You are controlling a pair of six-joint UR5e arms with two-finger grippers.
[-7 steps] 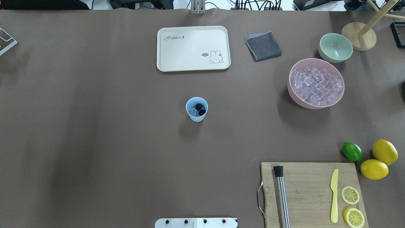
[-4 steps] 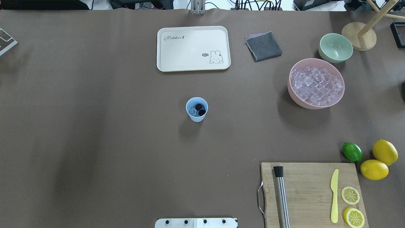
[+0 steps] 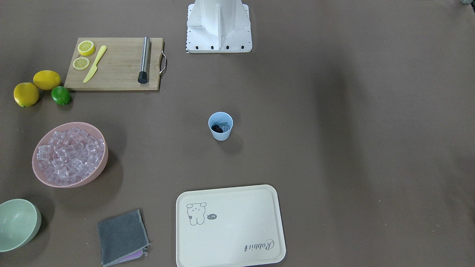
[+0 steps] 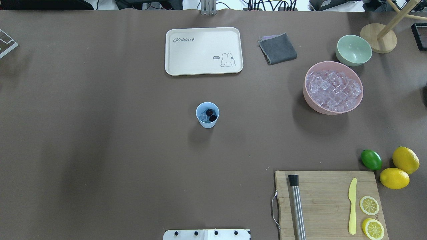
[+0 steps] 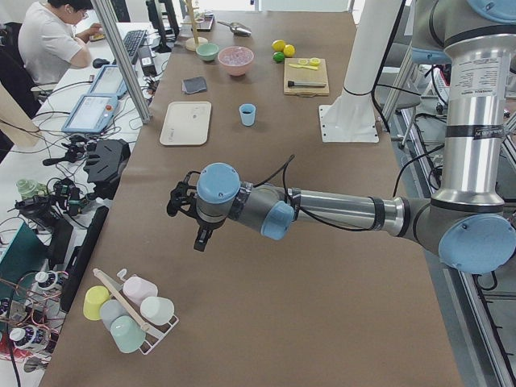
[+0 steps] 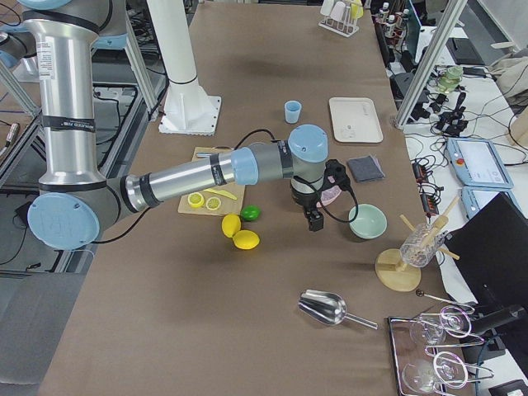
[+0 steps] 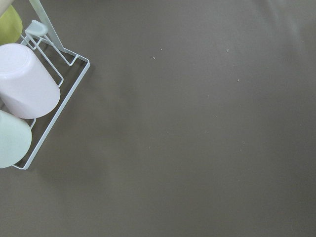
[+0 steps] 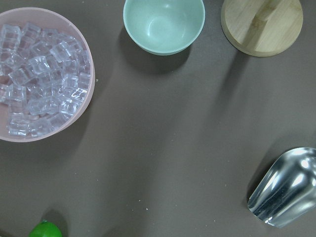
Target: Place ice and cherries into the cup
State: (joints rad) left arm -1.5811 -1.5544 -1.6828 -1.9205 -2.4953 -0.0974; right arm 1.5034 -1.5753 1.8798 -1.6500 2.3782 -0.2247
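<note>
The light blue cup (image 4: 207,115) stands upright mid-table; it also shows in the front view (image 3: 220,126). Inside it lie the dark cherries (image 4: 210,115) and a few clear ice cubes (image 4: 203,117). More ice (image 4: 333,88) fills the pink bowl (image 4: 308,100) at the right. Neither gripper shows in the overhead or front view. The left gripper (image 5: 198,239) hangs over the table's left end, far from the cup; it is open. The right gripper (image 6: 314,220) hangs by the pink bowl and the green bowl; it is open too.
A cream tray (image 4: 203,50) and a grey cloth (image 4: 278,48) lie at the back. A pale green bowl (image 4: 353,50), wooden stand (image 4: 378,38), lime (image 4: 371,159), lemons (image 4: 405,159) and cutting board (image 4: 327,203) crowd the right. A metal scoop (image 8: 284,190) and a cup rack (image 7: 29,94) lie at the ends.
</note>
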